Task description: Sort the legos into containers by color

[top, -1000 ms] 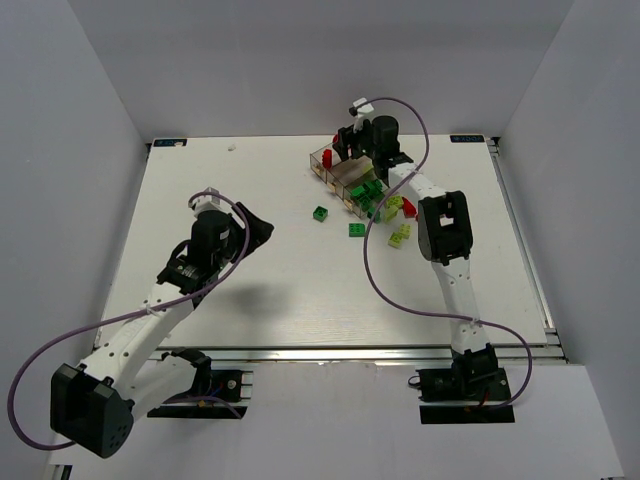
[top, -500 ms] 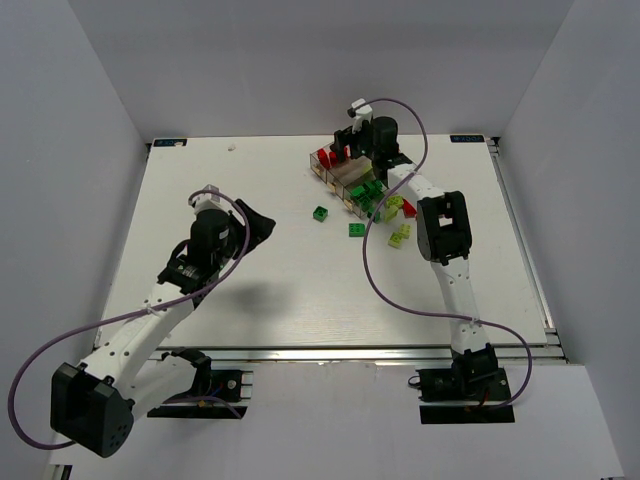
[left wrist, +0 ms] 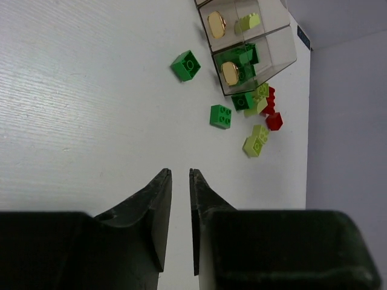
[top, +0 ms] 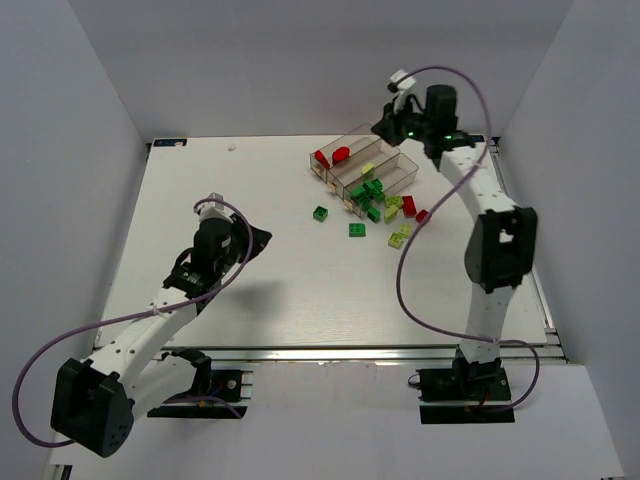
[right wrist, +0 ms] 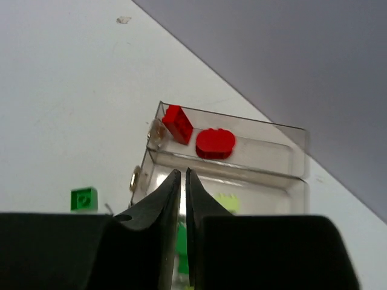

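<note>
The containers [top: 388, 160] stand as one clear tray at the back centre. Two red legos [top: 322, 158] lie in its far compartment, shown as a red brick [right wrist: 178, 124] and a rounded red piece [right wrist: 215, 142]. A lime brick [right wrist: 227, 201] lies in the middle compartment and green ones [top: 372, 187] in the near one. Loose green bricks [top: 320, 213] [top: 357, 230], lime bricks [top: 400, 232] and red bricks [top: 409, 206] lie on the table in front. My right gripper [top: 385, 128] [right wrist: 183, 171] hangs shut and empty above the tray's far end. My left gripper [top: 258, 237] [left wrist: 180, 172] is nearly shut, empty, well left of the bricks.
White walls close in the table at the back and both sides. The right arm's purple cable [top: 400, 270] loops over the table right of the loose bricks. A small white scrap [top: 232, 147] lies near the back edge.
The right gripper has risen off the tray and swung back and right, closing; a red lego it carried now lies in the far compartment. The left gripper has nearly closed.
</note>
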Available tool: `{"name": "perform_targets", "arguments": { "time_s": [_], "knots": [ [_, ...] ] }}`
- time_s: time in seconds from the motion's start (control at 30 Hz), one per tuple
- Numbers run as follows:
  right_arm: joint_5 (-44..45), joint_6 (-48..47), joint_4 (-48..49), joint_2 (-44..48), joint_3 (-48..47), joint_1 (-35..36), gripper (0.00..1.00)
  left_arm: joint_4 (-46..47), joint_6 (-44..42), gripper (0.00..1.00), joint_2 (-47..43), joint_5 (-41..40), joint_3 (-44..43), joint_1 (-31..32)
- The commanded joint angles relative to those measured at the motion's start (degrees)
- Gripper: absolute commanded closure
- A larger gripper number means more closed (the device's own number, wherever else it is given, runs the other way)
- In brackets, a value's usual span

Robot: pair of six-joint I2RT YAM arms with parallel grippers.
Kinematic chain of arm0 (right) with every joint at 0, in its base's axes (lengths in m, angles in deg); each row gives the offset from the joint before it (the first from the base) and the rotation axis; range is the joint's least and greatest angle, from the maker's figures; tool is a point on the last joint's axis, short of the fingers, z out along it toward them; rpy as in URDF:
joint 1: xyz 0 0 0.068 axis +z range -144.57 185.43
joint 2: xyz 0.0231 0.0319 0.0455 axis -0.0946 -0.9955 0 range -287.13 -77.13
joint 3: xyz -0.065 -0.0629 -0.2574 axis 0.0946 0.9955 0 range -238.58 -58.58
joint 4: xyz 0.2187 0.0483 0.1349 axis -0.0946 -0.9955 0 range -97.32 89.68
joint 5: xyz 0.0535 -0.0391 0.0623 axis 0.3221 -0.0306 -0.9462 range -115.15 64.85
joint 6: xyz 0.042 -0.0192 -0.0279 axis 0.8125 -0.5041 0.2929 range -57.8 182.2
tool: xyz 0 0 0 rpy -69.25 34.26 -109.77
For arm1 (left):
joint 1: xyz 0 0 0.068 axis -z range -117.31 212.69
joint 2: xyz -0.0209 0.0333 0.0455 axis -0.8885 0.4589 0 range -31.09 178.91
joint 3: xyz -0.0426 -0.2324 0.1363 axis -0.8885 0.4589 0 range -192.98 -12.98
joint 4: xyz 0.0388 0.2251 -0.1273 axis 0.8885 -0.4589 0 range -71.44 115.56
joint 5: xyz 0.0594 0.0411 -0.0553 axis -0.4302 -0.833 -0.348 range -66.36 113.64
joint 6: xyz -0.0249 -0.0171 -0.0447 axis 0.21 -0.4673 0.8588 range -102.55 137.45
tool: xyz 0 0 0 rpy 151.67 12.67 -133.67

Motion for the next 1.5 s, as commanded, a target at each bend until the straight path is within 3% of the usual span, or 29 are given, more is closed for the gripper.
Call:
{"name": "perform_targets", "arguments": {
  "time_s": [0.0,0.03,0.07,0.1,0.17,0.23,0.3,0.5,0.63,0.83,1.07,1.47],
  "knots": [
    [-2.9,-3.73,-13.47,12.64,6.11,-2.46,0.88,3.69,0.11,0.72,-1.05,1.66,1.07,-0.08],
    [-2.27,-4.01,-14.71,14.86,11.71,-2.9,0.85,3.78,-0.06,0.71,-0.96,2.01,1.07,-0.08],
    [-1.4,-4.27,-16.64,16.71,14.37,-3.6,0.67,3.69,-0.24,0.69,-0.7,2.1,0.98,-0.17],
    [-0.08,-4.19,-17.79,19.95,16.66,-4.04,0.57,3.69,-0.33,0.65,-0.53,2.19,0.72,-0.17],
    [3.53,-3.31,-21.55,21.99,20.8,-5.35,0.38,3.52,-0.51,0.4,0.09,2.45,0.46,-0.17],
    [7.72,-1.56,-24.55,23.14,22.04,-6.33,0.34,3.25,-0.33,0.22,0.53,2.45,0.28,-0.26],
    [14.21,0.46,-28.51,22.01,21.61,-7.38,0.27,3.25,-0.33,0.19,0.53,2.63,0.37,-0.26],
    [27.6,10.13,-34.49,15.86,19.06,-8.7,0.27,3.25,0.37,0.17,-1.49,2.72,1.24,-0.26],
    [28.67,11.02,-33.45,13.22,19.58,-8.88,0.28,2.55,0.55,0.17,-2.81,2.36,1.77,-0.26],
    [24.28,-1.19,-32.48,9.97,18.97,-9.49,0.29,2.11,1.34,0.17,-3.6,2.28,3.0,-0.26],
    [21.29,-14.72,-37.74,5.84,15.11,-10.55,0.29,1.85,2.22,0.17,-5.27,1.92,4.76,-0.26],
    [22.7,-21.85,-37.13,0.92,12.91,-10.37,0.28,2.55,2.22,0.17,-4.3,2.36,5.03,-0.26]
  ]
}}
